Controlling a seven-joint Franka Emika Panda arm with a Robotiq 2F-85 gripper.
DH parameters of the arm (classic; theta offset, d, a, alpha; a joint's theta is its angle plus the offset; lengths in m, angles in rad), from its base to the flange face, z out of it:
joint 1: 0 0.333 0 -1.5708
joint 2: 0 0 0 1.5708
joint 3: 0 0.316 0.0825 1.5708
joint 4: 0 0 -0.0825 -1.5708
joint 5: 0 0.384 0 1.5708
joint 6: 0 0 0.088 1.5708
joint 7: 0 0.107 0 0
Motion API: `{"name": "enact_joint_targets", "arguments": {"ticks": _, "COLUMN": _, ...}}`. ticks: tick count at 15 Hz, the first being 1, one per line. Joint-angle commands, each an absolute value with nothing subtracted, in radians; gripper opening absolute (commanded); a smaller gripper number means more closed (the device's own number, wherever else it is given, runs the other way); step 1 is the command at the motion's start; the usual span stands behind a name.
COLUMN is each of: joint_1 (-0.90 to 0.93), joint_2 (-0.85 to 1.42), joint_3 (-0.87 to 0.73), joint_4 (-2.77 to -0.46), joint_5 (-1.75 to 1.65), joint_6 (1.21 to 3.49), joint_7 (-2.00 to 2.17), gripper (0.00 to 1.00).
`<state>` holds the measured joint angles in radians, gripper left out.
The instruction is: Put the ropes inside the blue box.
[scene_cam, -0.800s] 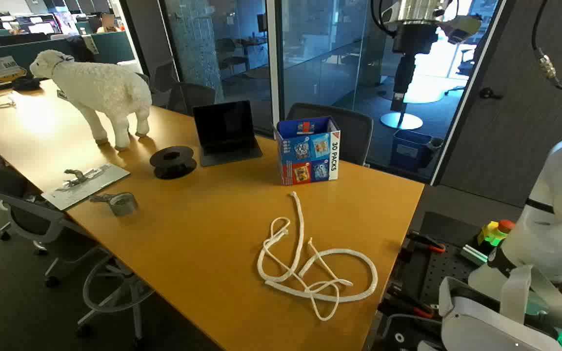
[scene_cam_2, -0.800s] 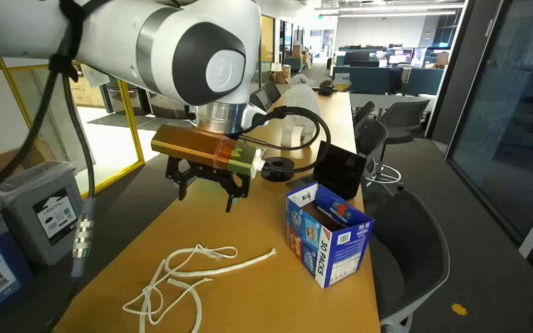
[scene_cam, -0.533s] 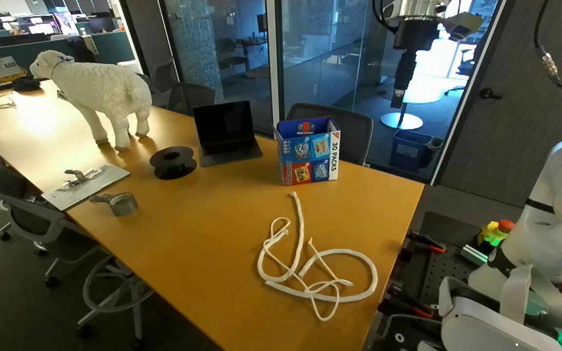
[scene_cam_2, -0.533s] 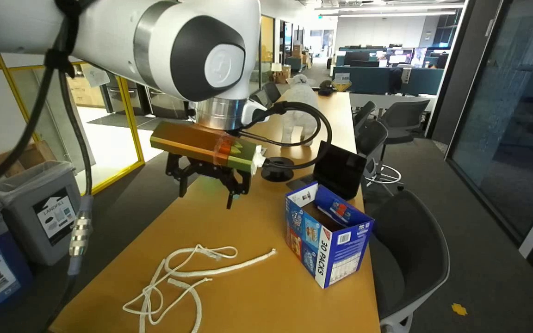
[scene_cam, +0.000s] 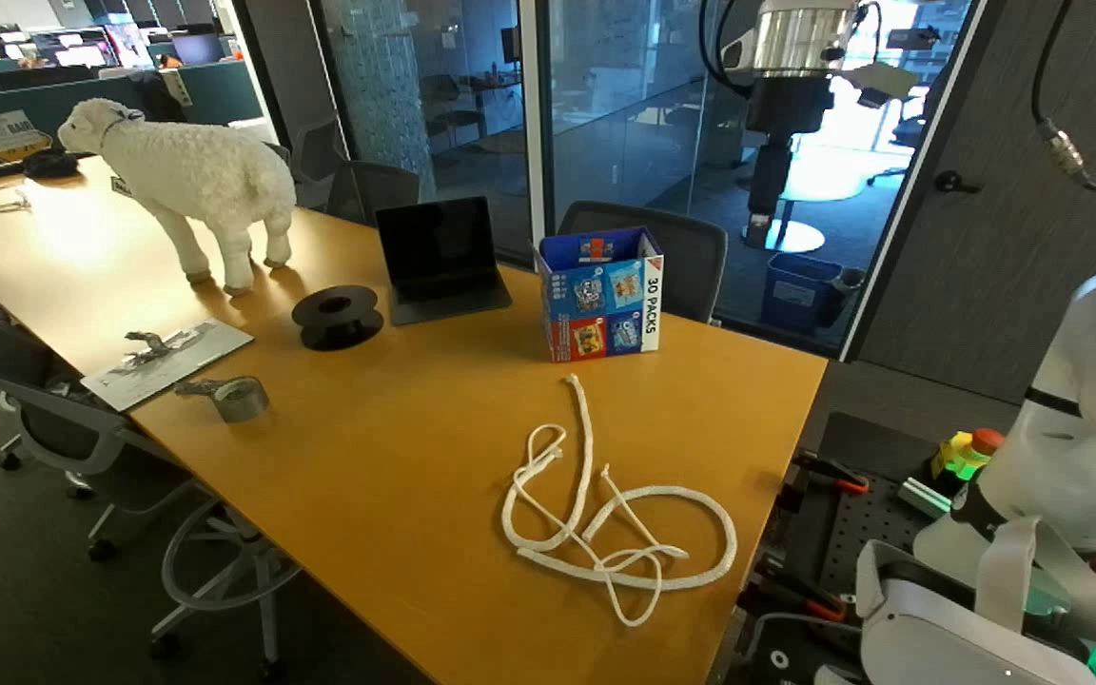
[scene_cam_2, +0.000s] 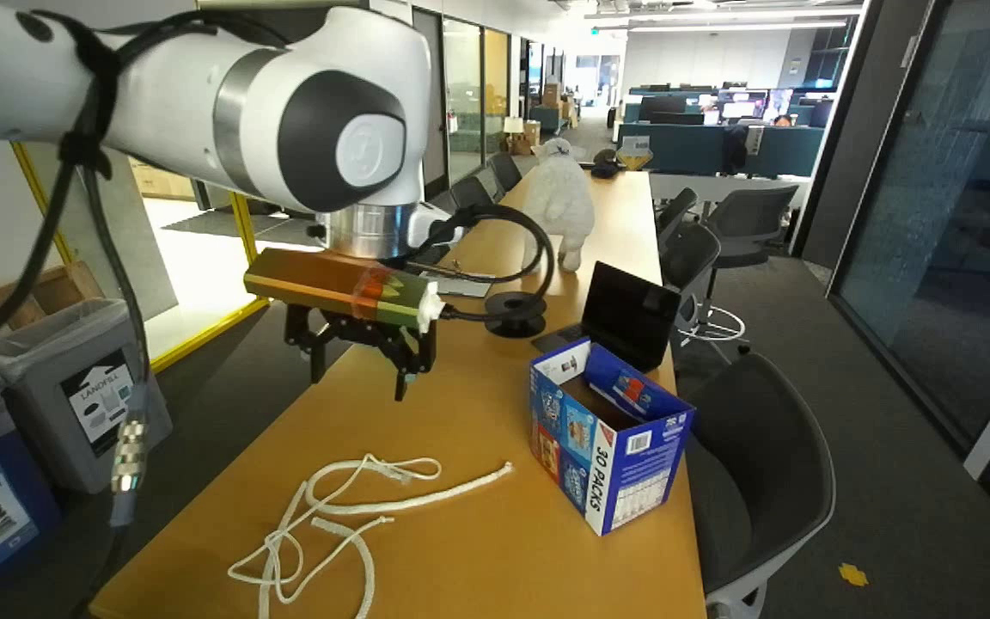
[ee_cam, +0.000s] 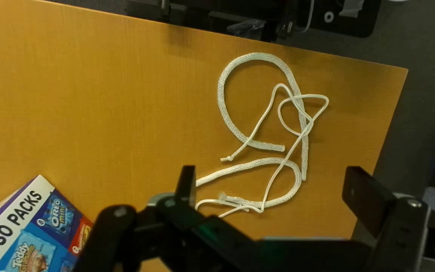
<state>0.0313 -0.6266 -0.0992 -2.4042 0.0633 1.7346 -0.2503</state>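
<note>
While gripper (scene_cam_2: 359,387) hangs spread, ropes (ee_cam: 266,146) lie near box (scene_cam_2: 603,460).

You are in an office: in an exterior view, monitors (scene_cam_2: 742,110) and teal partitions (scene_cam_2: 674,148) stand at the upper right, dark chairs (scene_cam_2: 751,213) line your long table (scene_cam_2: 495,572), and a glass wall (scene_cam_2: 946,241) takes the right edge.
</note>
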Motion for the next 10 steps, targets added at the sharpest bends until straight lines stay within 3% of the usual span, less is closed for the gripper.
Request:
{"name": "enact_joint_targets", "arguments": {"ticks": 1, "joint_1": 0.073, "joint_2": -0.598, "joint_3": 0.046, "joint_4": -2.459, "joint_5": 0.069, "joint_6": 1.840, "joint_7": -0.108, "gripper": 1.00}}
{"name": "enact_joint_targets", "arguments": {"ticks": 10, "joint_1": 0.204, "joint_2": -0.427, "joint_3": 0.355, "joint_4": -2.560, "joint_5": 0.077, "joint_6": 2.071, "joint_7": 0.339, "gripper": 1.00}}
